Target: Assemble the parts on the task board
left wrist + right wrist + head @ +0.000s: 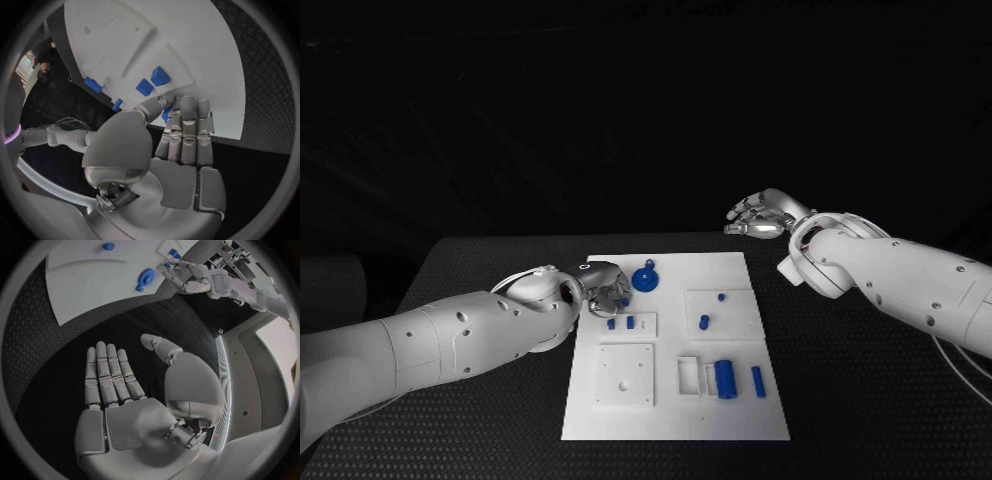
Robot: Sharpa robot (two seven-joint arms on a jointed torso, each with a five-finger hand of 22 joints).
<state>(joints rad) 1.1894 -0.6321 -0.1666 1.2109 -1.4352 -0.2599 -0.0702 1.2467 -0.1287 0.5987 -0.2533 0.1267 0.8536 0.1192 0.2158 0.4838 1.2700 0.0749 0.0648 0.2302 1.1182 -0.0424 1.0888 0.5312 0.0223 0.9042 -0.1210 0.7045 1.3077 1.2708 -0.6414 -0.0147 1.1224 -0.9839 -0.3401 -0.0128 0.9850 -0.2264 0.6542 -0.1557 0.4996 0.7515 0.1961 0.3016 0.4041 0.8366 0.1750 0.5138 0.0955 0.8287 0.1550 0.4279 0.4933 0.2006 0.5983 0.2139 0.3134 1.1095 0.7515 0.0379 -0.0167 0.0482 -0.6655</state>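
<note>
The white task board (733, 275) lies mid-table. My left hand (600, 285) is low over its left edge, fingers together, and the thumb is partly closed near a small blue part (167, 115) on the board. Two small blue blocks (160, 76) lie on the board just beyond its fingertips (187, 105). A round blue piece with a stem (646, 277) lies beside that hand, also seen as the round piece (145, 277) in the right wrist view. My right hand (764, 218) is raised beyond the board's far right corner, fingers straight and apart, holding nothing.
A blue cylinder (726, 380) and a thin blue bar (757, 380) lie toward the board's near right. Small blue pegs (704, 322) stand in its middle. A raised white square plate (626, 375) is at the near left. Black table (877, 400) surrounds the board.
</note>
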